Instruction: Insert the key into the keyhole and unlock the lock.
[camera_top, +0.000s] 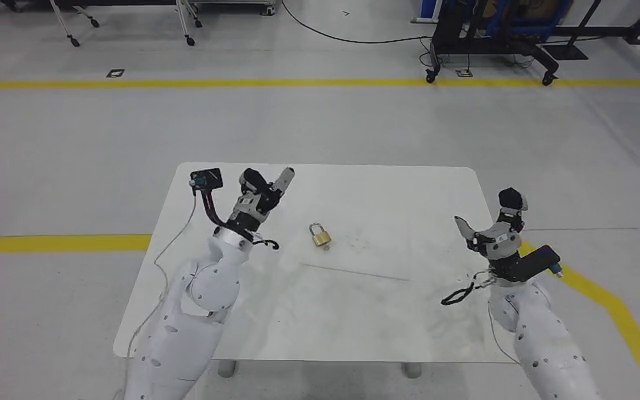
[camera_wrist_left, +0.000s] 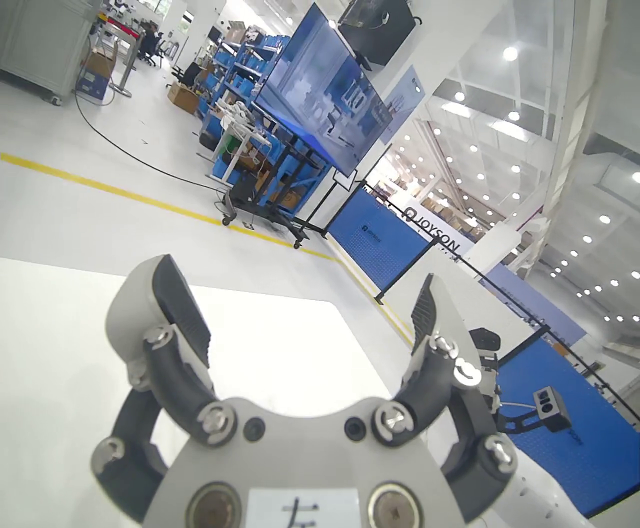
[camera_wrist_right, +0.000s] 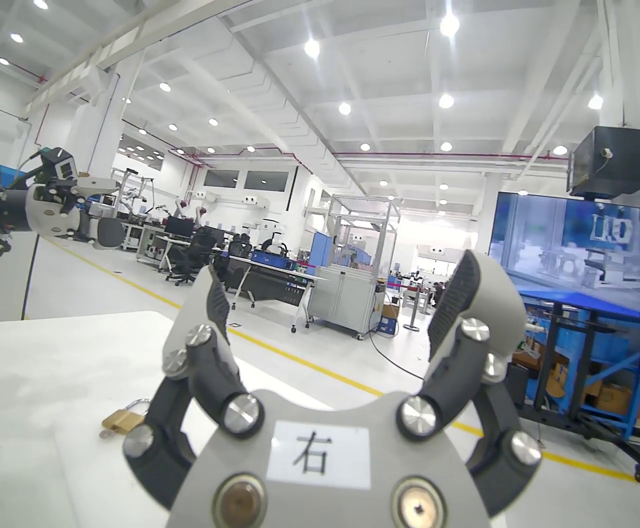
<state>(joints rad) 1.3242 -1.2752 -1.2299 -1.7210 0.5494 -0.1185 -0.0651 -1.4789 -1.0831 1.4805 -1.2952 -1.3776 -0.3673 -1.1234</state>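
Note:
A brass padlock with a silver shackle lies flat near the middle of the white table. From the right wrist view the padlock lies off to the side of my fingers, with a small silver piece against its body; whether it is the key is too small to tell. My left gripper is raised over the table's far left part, open and holding nothing. My right gripper hangs at the table's right edge, also open and holding nothing.
The table's right edge lies under my right gripper. Yellow floor tape runs past both sides of the table. A wheeled black stand is on the floor beyond the far edge.

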